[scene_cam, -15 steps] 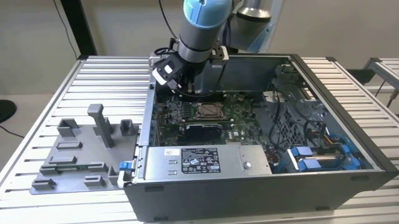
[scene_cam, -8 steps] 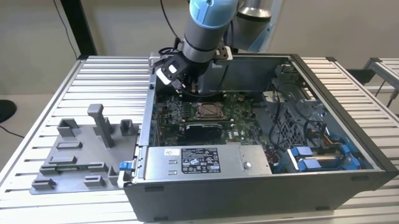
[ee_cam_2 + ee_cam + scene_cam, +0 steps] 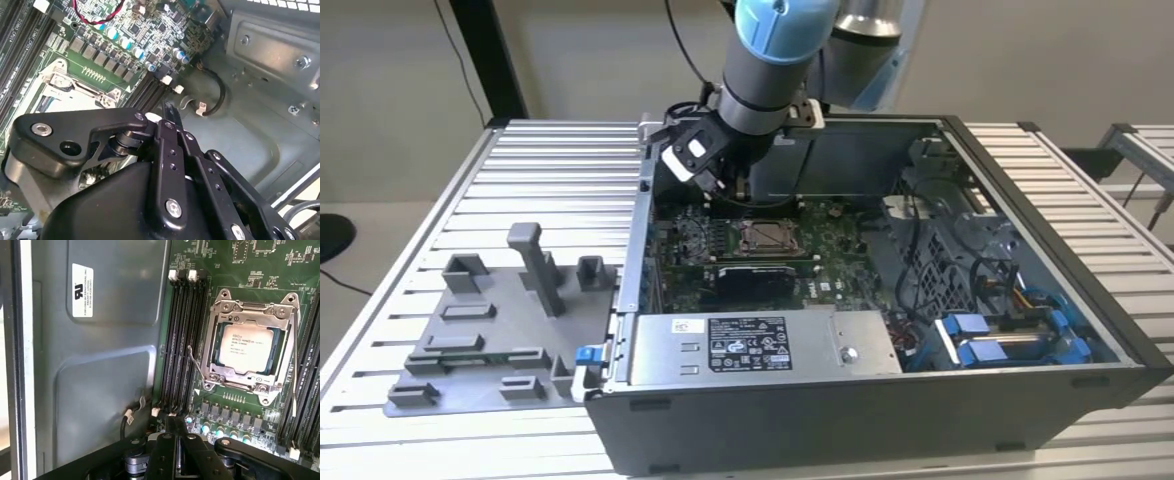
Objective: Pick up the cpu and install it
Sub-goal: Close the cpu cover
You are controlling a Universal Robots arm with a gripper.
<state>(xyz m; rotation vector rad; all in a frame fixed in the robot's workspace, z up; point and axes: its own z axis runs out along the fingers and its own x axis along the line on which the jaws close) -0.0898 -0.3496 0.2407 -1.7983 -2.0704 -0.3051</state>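
Inside the computer case (image 3: 854, 425), the cpu (image 3: 246, 347) lies in its socket (image 3: 252, 311). My end effector (image 3: 170, 114) hovers nearby, closed and empty. Light, rigid, likely fragile: grip opposite edges.

The arm (image 3: 754, 90) is grey with a light-blue joint cap (image 3: 781, 25). Its black gripper (image 3: 169, 117) carries silver screws (image 3: 173, 207).

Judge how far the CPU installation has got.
Done: the cpu sits in the socket, inside its metal frame. In hand: nothing visible; the gripper hovers near the memory slots. Left: the socket is not fully latched; a lever is still raised.
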